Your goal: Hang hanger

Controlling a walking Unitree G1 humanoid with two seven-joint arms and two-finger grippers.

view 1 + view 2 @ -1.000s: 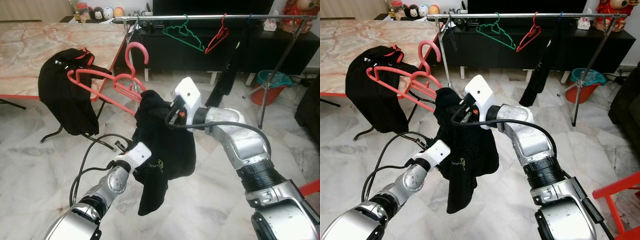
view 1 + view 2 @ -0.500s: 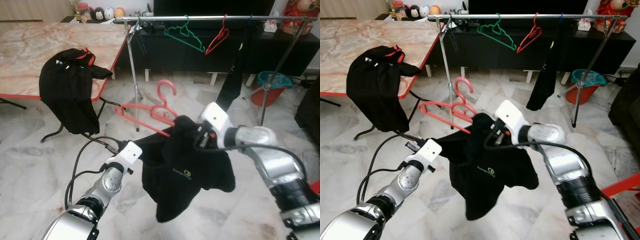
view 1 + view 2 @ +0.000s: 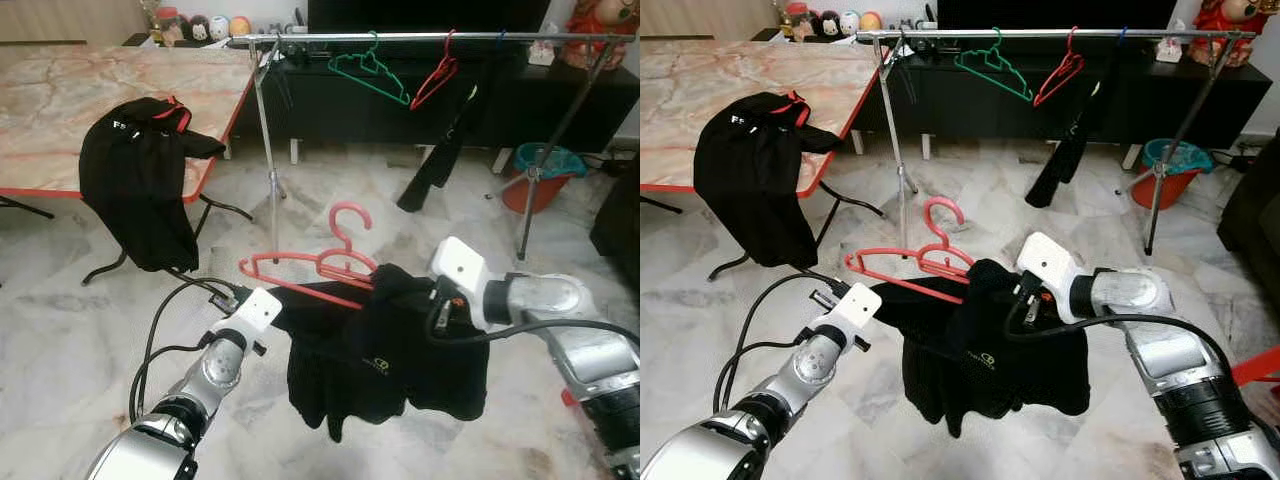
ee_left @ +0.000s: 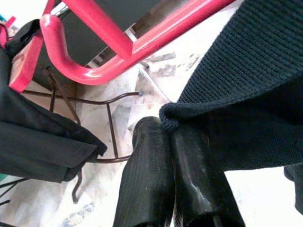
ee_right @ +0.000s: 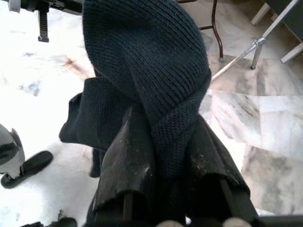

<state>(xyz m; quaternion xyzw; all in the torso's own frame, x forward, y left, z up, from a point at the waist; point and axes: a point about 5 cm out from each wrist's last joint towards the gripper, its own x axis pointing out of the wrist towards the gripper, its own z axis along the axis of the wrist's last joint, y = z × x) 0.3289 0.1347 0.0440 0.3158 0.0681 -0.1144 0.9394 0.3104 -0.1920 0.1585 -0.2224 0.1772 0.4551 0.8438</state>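
Held low above the marble floor (image 3: 90, 330), between both arms: a black shirt (image 3: 390, 355) draped over a red hanger (image 3: 320, 268). Left gripper (image 4: 163, 142) clenched on the shirt's edge; right gripper (image 5: 165, 142) clamped on a bunched fold. Hanger's right half buried under cloth. Well behind, a clothes rail (image 3: 420, 37), just below the frame's top.

The black knitted cloth garment (image 3: 385, 350) shows a coarse ribbed weave, matt all over, and the smooth red plastic hanger (image 3: 320, 265) shines glossy. Beneath lies a polished pale marble floor (image 3: 60, 330), behind a bright metal clothes rail (image 3: 400, 37). The ridged black fingers (image 4: 151, 175) look like dull rubbery plastic.
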